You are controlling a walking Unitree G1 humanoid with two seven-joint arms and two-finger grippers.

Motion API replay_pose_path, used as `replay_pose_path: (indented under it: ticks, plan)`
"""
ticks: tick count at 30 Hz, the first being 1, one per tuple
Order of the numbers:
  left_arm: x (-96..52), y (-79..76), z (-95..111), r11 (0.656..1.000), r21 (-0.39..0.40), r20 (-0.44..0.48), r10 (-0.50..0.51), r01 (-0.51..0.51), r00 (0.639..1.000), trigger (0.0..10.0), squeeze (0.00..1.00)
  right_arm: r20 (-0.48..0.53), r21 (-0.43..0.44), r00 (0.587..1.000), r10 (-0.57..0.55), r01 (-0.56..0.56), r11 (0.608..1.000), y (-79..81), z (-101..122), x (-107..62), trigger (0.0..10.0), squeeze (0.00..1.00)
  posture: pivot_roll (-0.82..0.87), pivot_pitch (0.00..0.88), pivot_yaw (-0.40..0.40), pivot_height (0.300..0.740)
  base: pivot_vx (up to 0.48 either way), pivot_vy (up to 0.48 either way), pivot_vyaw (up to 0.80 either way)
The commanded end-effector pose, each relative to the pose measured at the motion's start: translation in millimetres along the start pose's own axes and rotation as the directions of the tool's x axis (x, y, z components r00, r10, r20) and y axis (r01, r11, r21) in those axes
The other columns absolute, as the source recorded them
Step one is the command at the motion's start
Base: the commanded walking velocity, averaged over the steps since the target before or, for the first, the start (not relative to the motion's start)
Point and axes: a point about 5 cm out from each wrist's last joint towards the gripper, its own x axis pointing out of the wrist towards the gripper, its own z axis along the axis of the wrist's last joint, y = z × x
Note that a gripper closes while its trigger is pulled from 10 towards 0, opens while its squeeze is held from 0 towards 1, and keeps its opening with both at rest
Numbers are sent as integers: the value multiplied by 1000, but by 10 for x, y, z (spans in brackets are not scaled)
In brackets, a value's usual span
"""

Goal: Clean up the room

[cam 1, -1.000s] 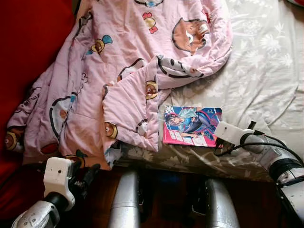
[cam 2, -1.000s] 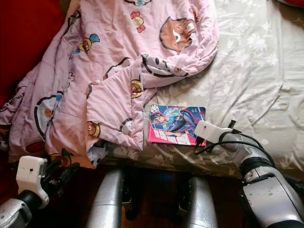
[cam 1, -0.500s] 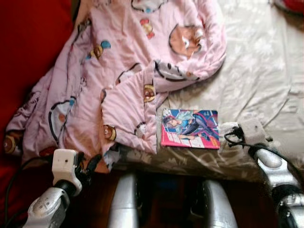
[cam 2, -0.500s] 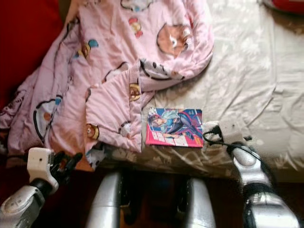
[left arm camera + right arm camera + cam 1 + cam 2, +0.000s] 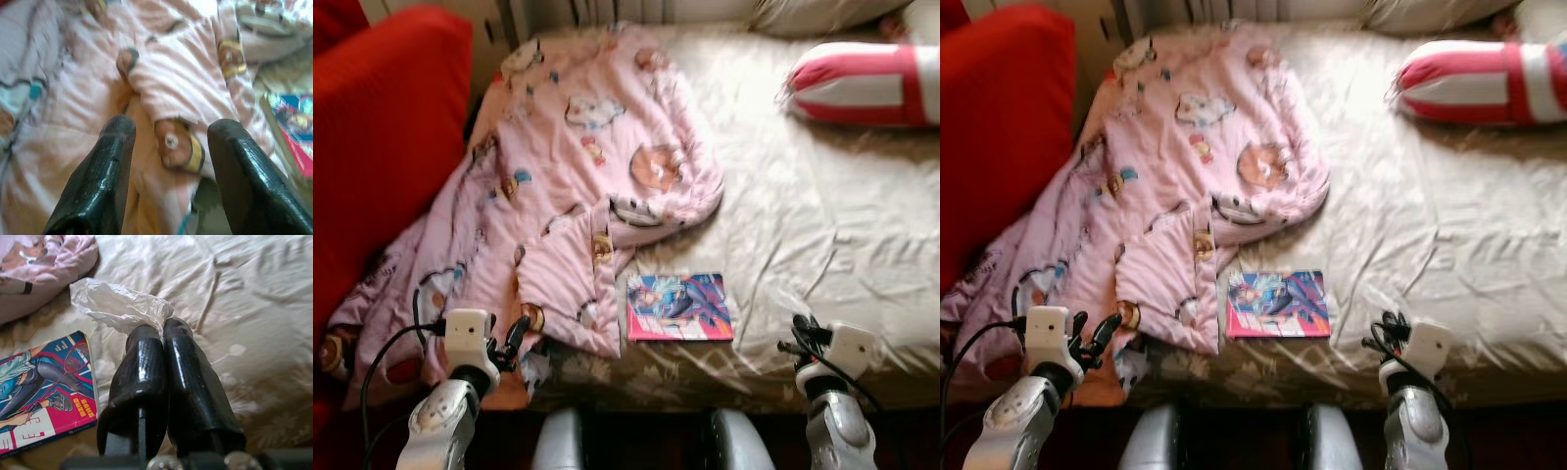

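Here right pincer (image 5: 164,330) clamps crinkled white wrapper (image 5: 117,306); left pincer (image 5: 168,127) apart over quilted blanket (image 5: 73,112).

A bed and what stands round it

A beige sheet (image 5: 822,225) with a faint floral pattern covers the mattress, creased in long folds across the right half of the frame. A red-and-white striped bolster (image 5: 862,83) lies on it at the upper right, with a pale pillow (image 5: 822,12) just behind at the top edge. A red upholstered seat (image 5: 382,147) takes up the upper left, close beside the bed, and a pale cupboard front (image 5: 494,24) stands behind it.
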Motion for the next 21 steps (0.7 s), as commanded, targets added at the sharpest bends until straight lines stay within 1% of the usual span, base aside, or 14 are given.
replay_pose_path:
  ticks: [1,2,3,5,6,12,13,15,16,17,18,19,20,21]
  plan:
    - [3,50,-66,1000,10,-21,26,-26,999,10000,0,-16,17,999,-33,34,999,-48,-50,-21,10000,0,97,0,25,646,0,0,0]
    - [14,55,-81,1000,8,-23,30,-29,999,10000,0,-26,26,999,-38,39,999,-55,-71,-30,10000,0,96,0,26,651,0,0,0]
    - [38,66,-119,999,1,-37,32,-32,999,10000,0,-70,20,996,-59,60,998,-88,-138,-42,10000,0,90,0,24,661,0,0,0]
    - [55,70,-174,999,-8,-58,33,-34,998,10000,0,-109,6,992,-69,70,998,-120,-199,-53,10000,0,83,0,18,671,0,0,0]
    - [67,80,-216,999,-9,-73,38,-39,997,10000,0,-131,13,988,-78,81,997,-137,-236,-65,10000,0,76,0,19,676,0,0,0]
    - [111,110,-451,997,-29,-169,64,-70,984,10000,0,-275,17,951,-139,149,989,-248,-453,-164,10000,0,66,0,19,706,0,0,0]
    - [106,111,-542,997,-32,-214,65,-74,975,10000,0,-317,16,937,-144,157,987,-260,-514,-192,10000,0,63,0,23,716,0,0,0]
    - [76,97,-649,998,-27,-273,55,-65,960,10000,0,-366,4,919,-144,157,988,-260,-582,-226,10000,0,57,0,26,726,0,0,0]
    - [52,82,-722,998,-23,-310,47,-56,950,10000,0,-397,-31,907,-142,141,990,-259,-625,-250,10000,0,56,0,28,736,0,0,0]
    - [7,82,-823,997,-26,-364,54,-69,930,10000,0,-419,-58,896,-147,136,989,-264,-662,-278,10000,0,55,0,24,740,0,0,0]
    - [-8,83,-855,997,-28,-382,59,-75,922,10000,0,-428,-62,891,-152,139,988,-268,-676,-288,10000,0,56,0,24,740,0,0,0]
    - [-29,83,-894,996,-29,-403,65,-84,913,10000,0,-447,-65,880,-159,146,987,-275,-703,-309,10000,0,56,0,23,740,0,0,0]
    - [-72,76,-965,994,-36,-442,73,-99,894,10000,0,-485,-66,859,-163,150,987,-279,-761,-355,10000,0,60,0,22,740,0,0,0]
    - [-86,73,-988,994,-38,-454,76,-104,888,10000,0,-495,-61,854,-162,152,986,-279,-778,-370,10000,0,59,0,23,740,0,0,0]
